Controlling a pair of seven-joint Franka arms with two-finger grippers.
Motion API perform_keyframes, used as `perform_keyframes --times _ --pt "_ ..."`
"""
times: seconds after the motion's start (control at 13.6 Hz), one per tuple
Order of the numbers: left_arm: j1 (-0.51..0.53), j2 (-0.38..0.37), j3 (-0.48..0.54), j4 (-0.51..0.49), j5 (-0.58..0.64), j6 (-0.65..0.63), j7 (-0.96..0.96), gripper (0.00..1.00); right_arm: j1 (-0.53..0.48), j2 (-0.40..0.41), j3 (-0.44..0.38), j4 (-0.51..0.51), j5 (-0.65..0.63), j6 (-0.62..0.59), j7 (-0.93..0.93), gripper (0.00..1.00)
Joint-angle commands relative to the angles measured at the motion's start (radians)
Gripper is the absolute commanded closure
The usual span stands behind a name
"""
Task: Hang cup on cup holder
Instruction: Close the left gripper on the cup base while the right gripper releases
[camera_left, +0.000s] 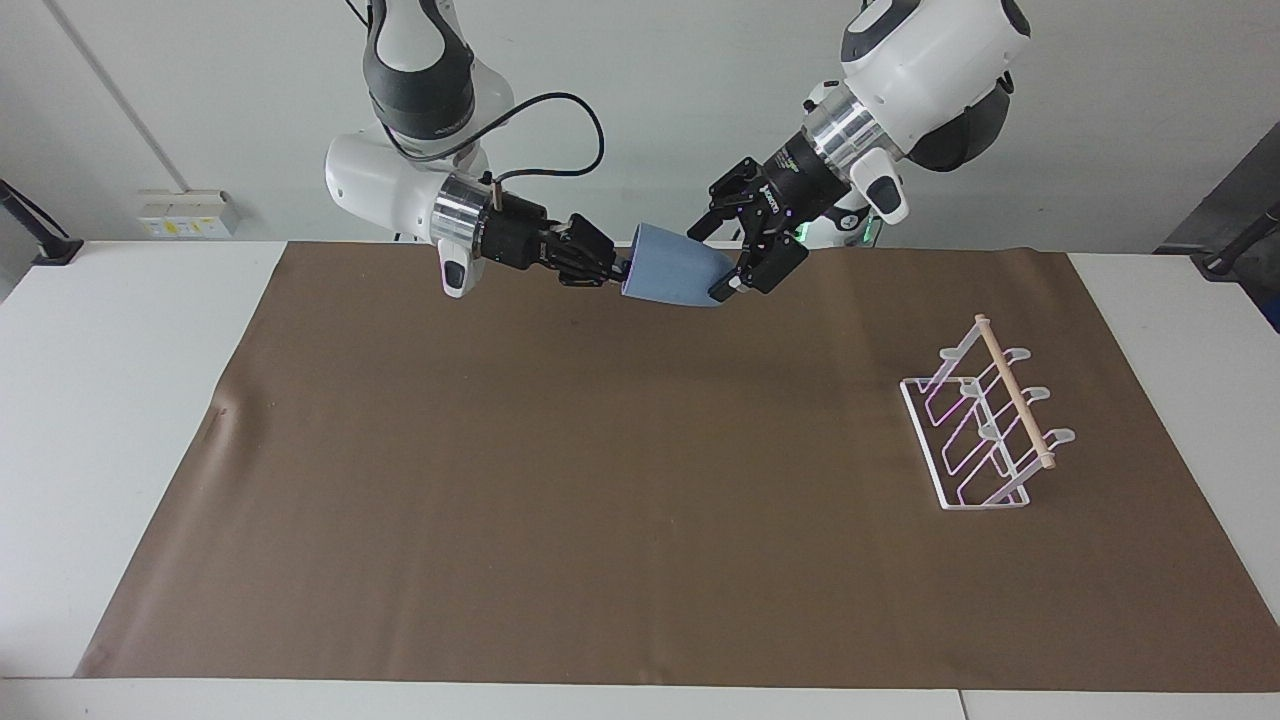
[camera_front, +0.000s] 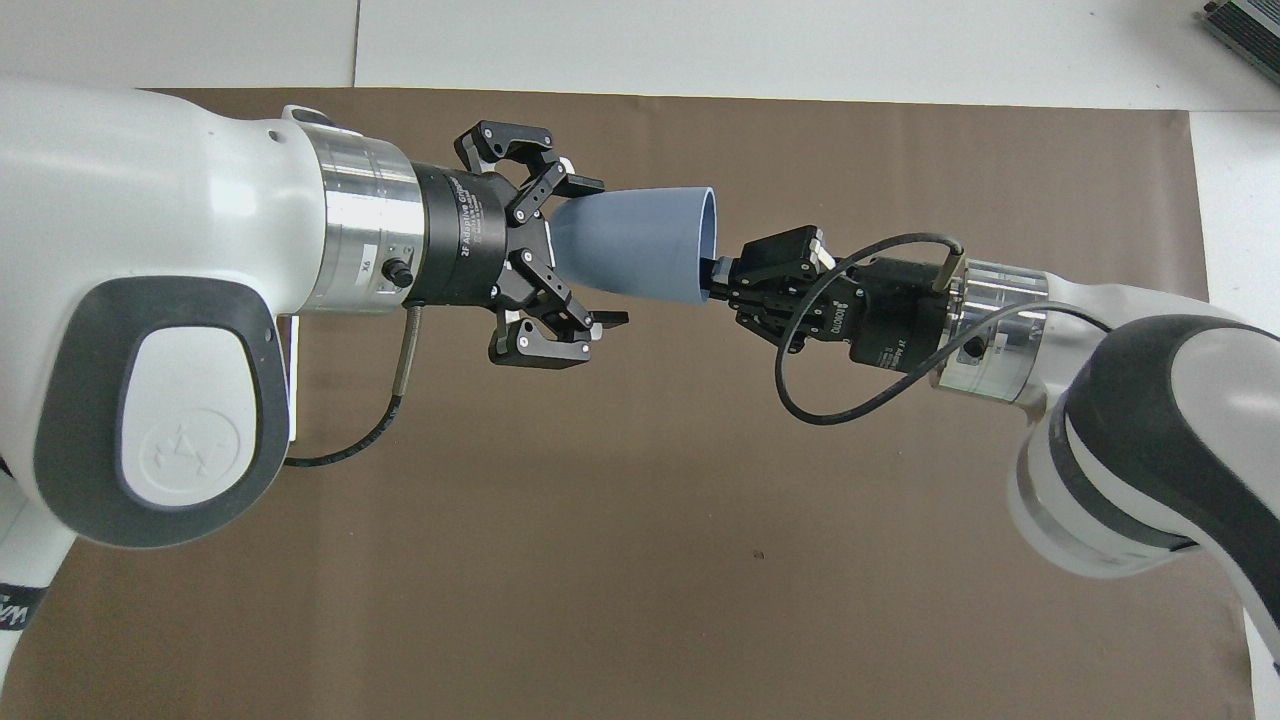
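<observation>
Over bare mat (camera_left: 600, 480), right gripper (camera_left: 612, 268) (rim-pinching) holds cup (camera_left: 672, 277).

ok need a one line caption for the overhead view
Right gripper holds the blue cup by its rim in mid-air while the open left gripper brackets its base for a handover.

right tool (camera_left: 612, 268) gripping cup (camera_left: 672, 278), left tool (camera_left: 737, 252) spread around base

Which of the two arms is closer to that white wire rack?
Left. Its tool hangs open around the cup's base, nearer the rack. The right tool grips the cup's rim.
</observation>
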Motion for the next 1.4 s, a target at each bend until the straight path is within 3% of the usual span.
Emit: perform_keyframes --times 0.0,0.15,0.3,0.37,0.52,0.66,1.33 --pt "-0.024 -0.004 0.008 -0.010 0.011 0.005 -0.027 0.75 0.004 -0.004 0.003 -0.004 0.026 0.022 -0.032 1.00" --pt "-0.021 -0.004 0.009 -0.008 0.012 0.004 -0.024 1.00 0.004 -0.004 0.003 -0.004 0.026 0.022 -0.023 1.00" --pt "-0.019 -0.004 0.008 -0.007 0.012 0.004 -0.014 1.00 0.004 -0.004 0.003 -0.001 0.020 0.022 0.024 1.00" --pt "-0.018 -0.004 0.008 -0.007 0.012 0.004 -0.012 1.00 0.004 -0.004 0.003 0.000 0.018 0.022 0.040 0.92" --pt "-0.016 -0.006 0.008 -0.007 0.014 0.001 -0.009 1.00 0.004 -0.006 0.003 0.000 0.011 0.022 0.044 0.68" --pt "-0.012 -0.012 0.009 -0.008 0.014 -0.013 -0.011 1.00 0.004 -0.011 0.003 0.002 0.006 0.024 0.035 0.00" --pt "0.013 -0.019 0.015 -0.011 0.055 -0.016 -0.011 1.00 -0.003 -0.027 0.002 0.007 -0.133 0.030 0.043 0.00"
